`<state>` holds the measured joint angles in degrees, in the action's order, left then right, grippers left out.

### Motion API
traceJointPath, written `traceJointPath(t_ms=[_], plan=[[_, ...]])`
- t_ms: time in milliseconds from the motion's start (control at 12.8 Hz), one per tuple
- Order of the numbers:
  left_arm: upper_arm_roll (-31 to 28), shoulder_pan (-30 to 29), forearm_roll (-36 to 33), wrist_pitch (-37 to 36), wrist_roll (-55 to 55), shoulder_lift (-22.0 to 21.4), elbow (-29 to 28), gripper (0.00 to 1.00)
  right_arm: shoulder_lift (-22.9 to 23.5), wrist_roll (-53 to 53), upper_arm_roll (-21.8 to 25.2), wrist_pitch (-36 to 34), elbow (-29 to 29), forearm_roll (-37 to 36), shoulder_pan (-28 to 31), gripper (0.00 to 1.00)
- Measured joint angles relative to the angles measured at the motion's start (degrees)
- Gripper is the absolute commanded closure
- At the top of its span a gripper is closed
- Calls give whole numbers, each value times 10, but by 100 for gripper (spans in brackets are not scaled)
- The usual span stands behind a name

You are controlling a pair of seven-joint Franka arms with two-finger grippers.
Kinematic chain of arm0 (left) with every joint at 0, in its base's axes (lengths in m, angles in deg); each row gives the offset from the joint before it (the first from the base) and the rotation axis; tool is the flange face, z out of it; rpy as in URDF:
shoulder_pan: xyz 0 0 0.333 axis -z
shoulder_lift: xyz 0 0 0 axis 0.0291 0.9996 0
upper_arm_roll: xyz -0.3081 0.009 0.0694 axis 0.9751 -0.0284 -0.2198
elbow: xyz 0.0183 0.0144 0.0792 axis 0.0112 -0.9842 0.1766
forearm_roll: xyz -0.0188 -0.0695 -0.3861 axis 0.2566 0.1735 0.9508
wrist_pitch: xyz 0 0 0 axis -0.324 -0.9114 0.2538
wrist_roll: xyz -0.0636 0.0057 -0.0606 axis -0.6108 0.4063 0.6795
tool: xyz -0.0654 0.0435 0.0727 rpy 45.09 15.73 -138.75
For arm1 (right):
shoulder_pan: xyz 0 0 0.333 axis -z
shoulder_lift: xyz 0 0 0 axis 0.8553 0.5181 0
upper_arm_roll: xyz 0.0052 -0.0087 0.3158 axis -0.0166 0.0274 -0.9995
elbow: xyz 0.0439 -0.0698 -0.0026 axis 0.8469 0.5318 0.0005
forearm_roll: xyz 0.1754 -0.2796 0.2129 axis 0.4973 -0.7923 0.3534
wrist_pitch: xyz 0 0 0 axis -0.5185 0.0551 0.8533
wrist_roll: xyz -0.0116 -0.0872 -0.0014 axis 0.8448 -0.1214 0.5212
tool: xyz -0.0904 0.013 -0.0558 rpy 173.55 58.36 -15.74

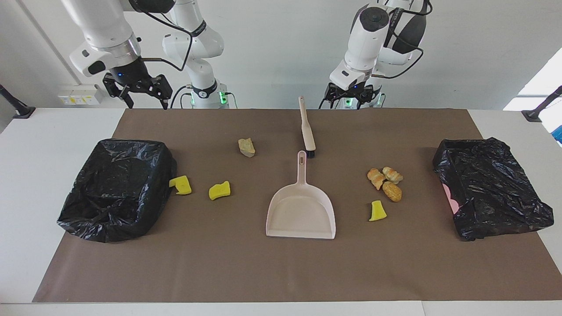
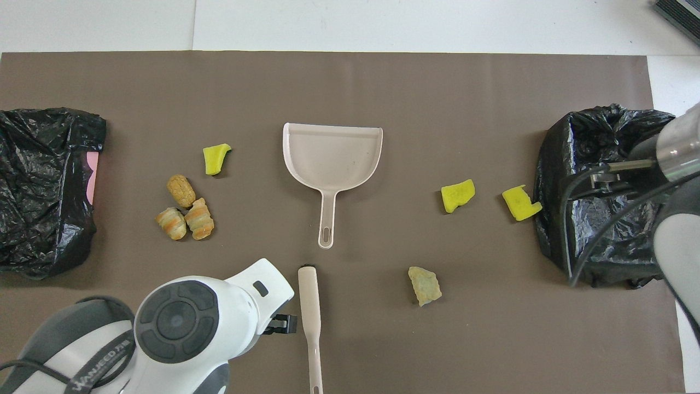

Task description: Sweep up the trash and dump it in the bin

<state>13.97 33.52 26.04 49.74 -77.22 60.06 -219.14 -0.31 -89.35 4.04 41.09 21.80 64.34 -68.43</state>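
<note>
Yellow, tan trash [image 1: 219,190] on mat | left pincer [image 1: 349,97] open beside brush | right pincer [image 1: 142,91] open

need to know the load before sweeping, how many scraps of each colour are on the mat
yellow sponge wedges: 3
tan-brown bread-like lumps: 3
pale greenish lump: 1
total: 7

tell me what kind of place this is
Most likely a robotics lab bench set up for a cleaning trial: two robot arms mounted at a white table with a brown mat, staged scraps scattered around a dustpan and brush, and two bag-lined bins.
</note>
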Motion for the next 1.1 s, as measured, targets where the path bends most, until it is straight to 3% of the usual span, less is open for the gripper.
traceJointPath(t_ms=[392,627,1019,1097], plan=[[0,101,7,153,-104,35,-79,0,75,-92,-2,89,2,35,-68,0],[0,153,8,204,-152,55,-109,0,116,-166,-3,125,-4,49,-119,0],[0,172,19,233,-167,61,-138,0,190,-252,-4,195,-23,72,-183,0],[0,174,21,236,-167,61,-139,18,205,-261,-4,197,-34,72,-191,0]])
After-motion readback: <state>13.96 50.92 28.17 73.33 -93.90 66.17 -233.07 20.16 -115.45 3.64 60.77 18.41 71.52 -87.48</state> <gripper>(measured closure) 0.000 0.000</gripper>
